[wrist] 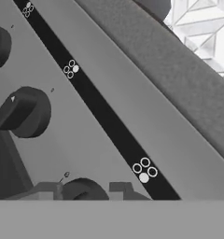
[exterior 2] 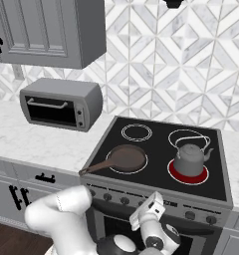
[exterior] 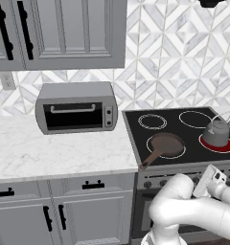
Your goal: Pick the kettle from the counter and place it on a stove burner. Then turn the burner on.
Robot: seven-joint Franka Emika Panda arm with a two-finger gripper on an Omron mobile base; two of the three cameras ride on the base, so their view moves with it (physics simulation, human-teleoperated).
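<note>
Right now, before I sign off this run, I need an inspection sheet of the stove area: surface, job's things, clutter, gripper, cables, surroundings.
Surface: black glass cooktop set in a white marble counter.
Job's things: kettle stands upright on the front right burner, whose ring glows red.
Clutter: brown frying pan on the front left burner, handle pointing over the front edge.
Gripper: gripper low at the stove's front panel, tips either side of a dark knob; contact can't be judged.
Cables: nothing seen.
Surroundings: grey toaster oven on the counter, grey cabinets above, patterned tile wall.
</note>
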